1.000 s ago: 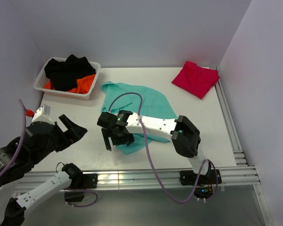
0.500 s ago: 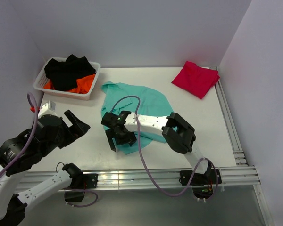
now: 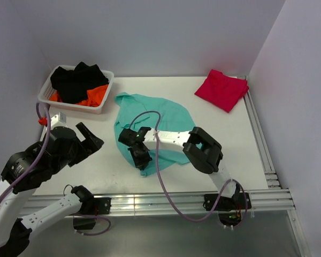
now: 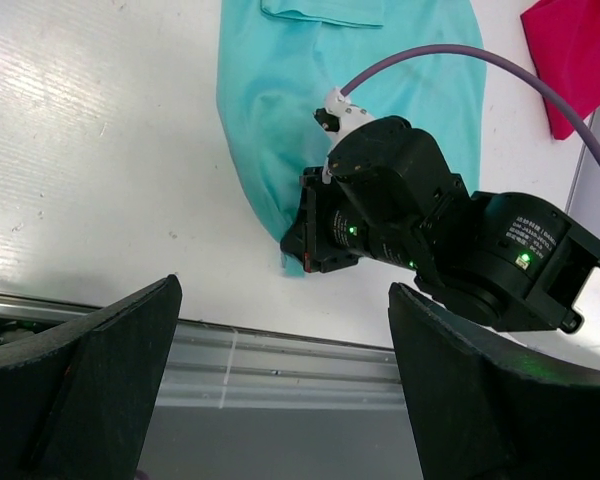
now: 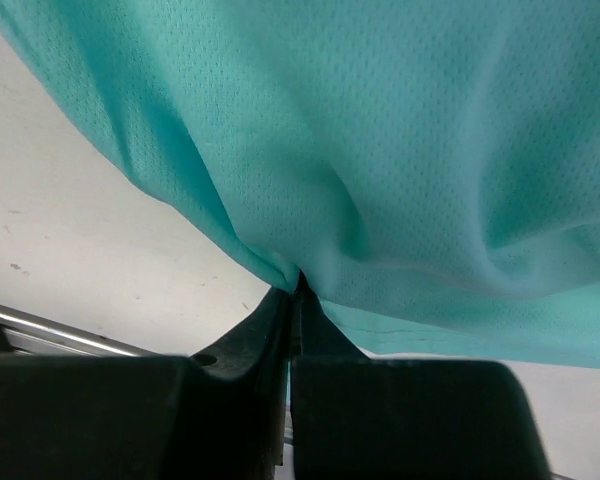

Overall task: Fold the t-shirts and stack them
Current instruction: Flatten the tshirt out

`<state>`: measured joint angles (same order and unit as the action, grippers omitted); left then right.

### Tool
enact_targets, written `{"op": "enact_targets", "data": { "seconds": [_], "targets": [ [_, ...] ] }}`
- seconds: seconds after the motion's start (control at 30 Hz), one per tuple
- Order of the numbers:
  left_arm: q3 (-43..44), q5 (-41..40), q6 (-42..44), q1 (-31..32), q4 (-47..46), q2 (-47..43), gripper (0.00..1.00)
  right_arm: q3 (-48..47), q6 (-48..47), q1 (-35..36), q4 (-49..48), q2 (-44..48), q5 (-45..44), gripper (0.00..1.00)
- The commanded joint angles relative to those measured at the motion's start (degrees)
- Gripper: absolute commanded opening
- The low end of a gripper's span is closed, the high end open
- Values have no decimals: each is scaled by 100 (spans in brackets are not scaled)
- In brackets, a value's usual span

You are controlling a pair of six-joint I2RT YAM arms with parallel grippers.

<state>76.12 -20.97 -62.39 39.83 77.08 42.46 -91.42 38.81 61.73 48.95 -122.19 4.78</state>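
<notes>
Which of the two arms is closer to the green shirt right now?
Right. The right gripper is shut on the near edge of the teal t-shirt; the left gripper hangs open to its left, apart.

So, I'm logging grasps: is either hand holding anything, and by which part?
The right hand pinches the teal-green t-shirt at a fold of its near edge. The left hand is open, holding nothing.

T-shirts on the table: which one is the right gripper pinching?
The teal-green t-shirt, lying spread out; the right gripper is shut on its near edge. The crimson-red t-shirt lies apart at the far right, untouched.
</notes>
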Motion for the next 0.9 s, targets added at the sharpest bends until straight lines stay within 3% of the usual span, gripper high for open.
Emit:
{"op": "enact_targets", "data": {
  "seconds": [0.0,0.3,0.47,0.6,0.73,0.87],
  "targets": [
    [79,-205,87,-2,-272,87,92,396,-75,-38,18,125,-222,0],
    [-80,-364,719,-2,-1045,701,94,739,-224,-671,1327,2189,-1373,0],
    [-210,-101,1377,-37,-2202,1501,97,1722,-181,-1241,1732,3446,-1795,0],
    [-230,864,1879,-343,-3075,2440,96,2889,-23,-1392,1557,4044,-1682,0],
    [630,1366,2440,-669,-3462,4063,95,3822,267,-1392,1197,4501,-1383,0],
    [2524,1683,2749,-828,-3209,5647,94,4552,496,-1392,1258,4835,-1532,0]
  ]
}}
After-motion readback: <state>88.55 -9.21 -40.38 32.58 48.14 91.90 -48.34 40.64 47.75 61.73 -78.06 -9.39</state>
